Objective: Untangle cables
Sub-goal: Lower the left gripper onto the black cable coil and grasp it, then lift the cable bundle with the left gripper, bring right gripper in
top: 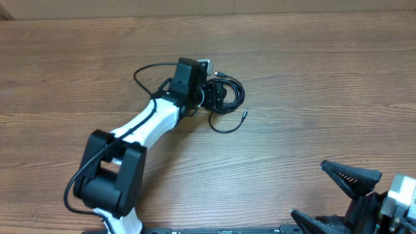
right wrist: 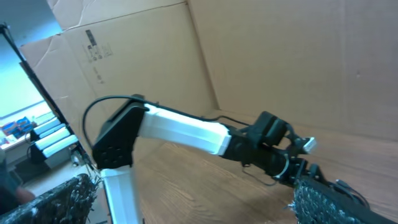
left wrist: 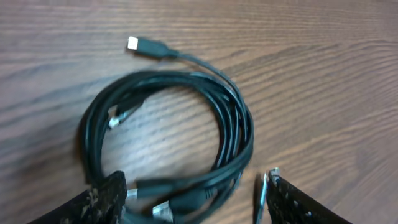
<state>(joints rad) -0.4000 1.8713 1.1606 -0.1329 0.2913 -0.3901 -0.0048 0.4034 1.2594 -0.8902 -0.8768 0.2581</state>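
The cables [top: 229, 97] lie as a black coil with a loose tail [top: 227, 128] on the wooden table. In the left wrist view the coil [left wrist: 239, 115] has one metal-tipped plug [left wrist: 134, 43] lying free beyond it and other plugs [left wrist: 158, 208] tucked inside. My left gripper [left wrist: 196, 186] is open and low over the coil's near side. Its fingers [left wrist: 102, 199] hover above several strands without pinching them. From overhead the left gripper [top: 213, 95] is mostly hidden under its wrist. My right gripper [top: 335, 198] stands open far from the cables, holding nothing.
The white left arm [top: 146, 123] reaches from its base [top: 110, 175] at the front left up to the coil. A cardboard wall [right wrist: 280, 56] stands behind the table. Shelves with clutter [right wrist: 37, 137] show off to one side.
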